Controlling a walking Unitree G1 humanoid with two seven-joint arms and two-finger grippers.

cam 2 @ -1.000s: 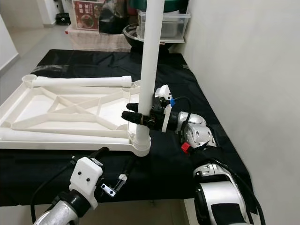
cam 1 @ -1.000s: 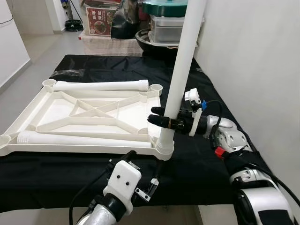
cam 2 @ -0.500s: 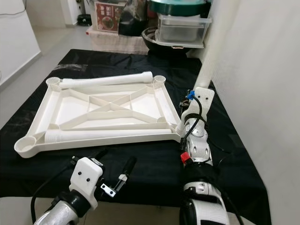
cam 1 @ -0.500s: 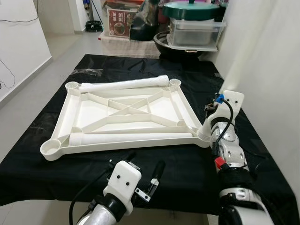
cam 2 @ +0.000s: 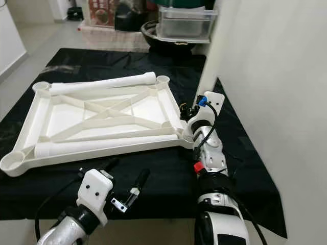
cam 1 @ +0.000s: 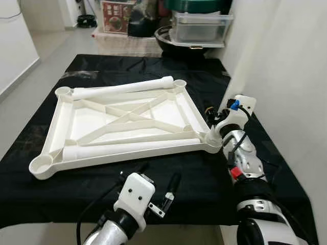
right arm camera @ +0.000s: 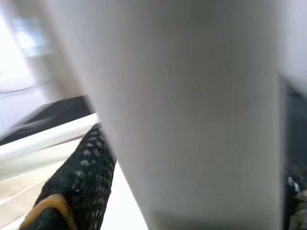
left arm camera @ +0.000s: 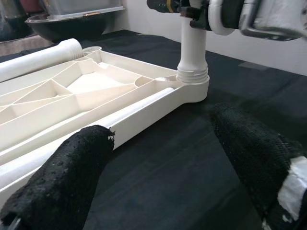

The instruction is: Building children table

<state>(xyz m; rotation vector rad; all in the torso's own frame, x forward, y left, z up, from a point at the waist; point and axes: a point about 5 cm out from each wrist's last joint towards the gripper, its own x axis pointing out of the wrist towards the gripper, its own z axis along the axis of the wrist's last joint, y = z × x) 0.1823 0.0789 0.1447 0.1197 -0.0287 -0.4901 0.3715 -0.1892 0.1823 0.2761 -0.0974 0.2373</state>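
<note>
The right gripper (left arm camera: 192,7) is clamping its fingers on one leg (left arm camera: 193,48) standing in the near-right corner socket of the upturned tabletop (cam 1: 122,120). Two legs (cam 1: 122,88) are lying loose, unfitted. The left gripper (cam 1: 156,191) is hovering, fingers spread.

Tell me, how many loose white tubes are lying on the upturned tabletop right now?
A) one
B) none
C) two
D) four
C: one tube lies along the tabletop's far edge and another tube along its near edge.
</note>
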